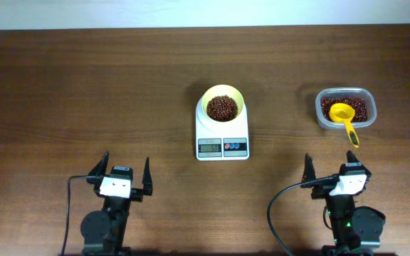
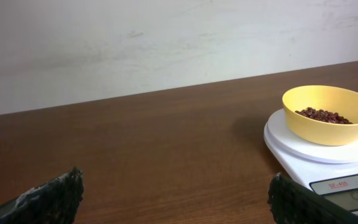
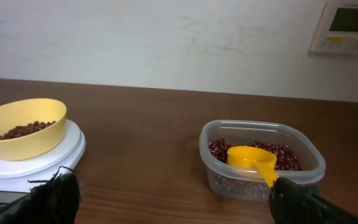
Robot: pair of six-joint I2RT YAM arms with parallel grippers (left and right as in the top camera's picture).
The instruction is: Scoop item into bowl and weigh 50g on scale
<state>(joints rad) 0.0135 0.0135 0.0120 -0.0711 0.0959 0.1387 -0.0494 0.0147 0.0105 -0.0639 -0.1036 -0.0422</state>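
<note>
The pale-yellow bowl [image 1: 208, 98] stands on the white scale [image 1: 222, 147] at mid-table and holds a small heap of reddish-brown beans [image 1: 222, 107]. More beans [image 1: 361, 107] fill a clear tub, with a yellow scoop [image 1: 343, 114] resting in them, handle over the near rim. My left gripper [image 1: 126, 171] hovers open near the front left, and my right gripper [image 1: 330, 167] is open just in front of the tub. In the left wrist view the bowl [image 2: 328, 127] and scale [image 2: 303, 146] lie to the right. In the right wrist view the scoop [image 3: 250, 157] is ahead right and the bowl [image 3: 23, 146] left.
The clear rectangular tub [image 1: 320, 114] sits at the right, about a hand's width beyond my right gripper. A wall runs along the table's far edge, with a white panel [image 3: 347, 25] mounted on it. Bare dark wood [image 1: 84, 92] spreads over the left half.
</note>
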